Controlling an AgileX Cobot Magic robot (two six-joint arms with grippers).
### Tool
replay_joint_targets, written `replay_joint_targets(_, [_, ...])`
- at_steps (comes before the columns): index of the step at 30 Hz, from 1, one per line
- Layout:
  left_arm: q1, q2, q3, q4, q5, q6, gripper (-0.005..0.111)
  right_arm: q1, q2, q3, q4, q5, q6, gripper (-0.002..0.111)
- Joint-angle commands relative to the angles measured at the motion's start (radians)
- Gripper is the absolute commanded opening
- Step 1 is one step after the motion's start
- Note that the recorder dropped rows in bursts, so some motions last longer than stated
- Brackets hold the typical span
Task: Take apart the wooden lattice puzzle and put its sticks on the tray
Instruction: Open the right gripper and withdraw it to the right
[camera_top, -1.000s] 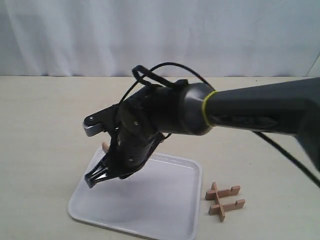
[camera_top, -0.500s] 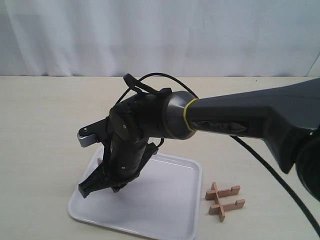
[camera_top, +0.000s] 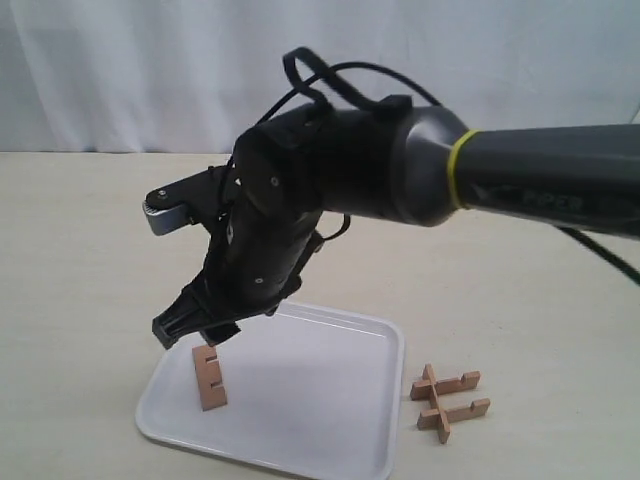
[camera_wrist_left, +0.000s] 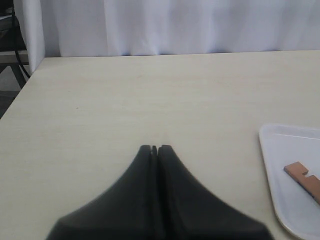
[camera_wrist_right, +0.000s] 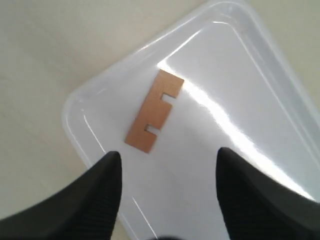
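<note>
while the right gripper (camera_wrist_right: 167, 152) hangs half open over the tray (camera_wrist_right: 240, 75), one stick (camera_wrist_right: 155, 111) lies inside; left gripper (camera_wrist_left: 155, 148) closed.

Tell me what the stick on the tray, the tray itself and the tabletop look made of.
Stick: wood by the look, light brown, matt, unpainted, with square-cut notches.
Tray: likely plastic, white and glossy; it throws bright glare streaks and has a moulded rounded rim.
Tabletop: pale beige, matt, with faint grain lines; wood or a wood-look laminate, cannot tell which.
</note>
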Motion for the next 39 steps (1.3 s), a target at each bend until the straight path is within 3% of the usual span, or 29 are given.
replay_joint_targets(1, [0.001, -0.001, 0.002, 0.003, -0.009, 0.001, 0.0, -0.002, -0.055, 0.015, -0.169, 0.131, 0.039, 0.054])
replay_joint_targets(7, [0.001, -0.001, 0.002, 0.003, -0.009, 0.001, 0.0, -0.045, -0.127, 0.195, -0.418, 0.15, 0.222, 0.054])
replay_joint_targets(20, [0.001, -0.001, 0.002, 0.003, -0.009, 0.001, 0.0, -0.354, -0.459, 0.604, -0.407, 0.115, 0.133, 0.054])
replay_joint_targets(26, [0.001, -0.001, 0.002, 0.003, -0.009, 0.001, 0.0, -0.549, -0.585, 0.628, -0.272, 0.068, 0.12, 0.054])
replay_joint_targets(39, [0.001, -0.001, 0.002, 0.003, -0.009, 0.001, 0.0, -0.569, -0.579, 0.793, -0.163, -0.193, 0.04, 0.054])
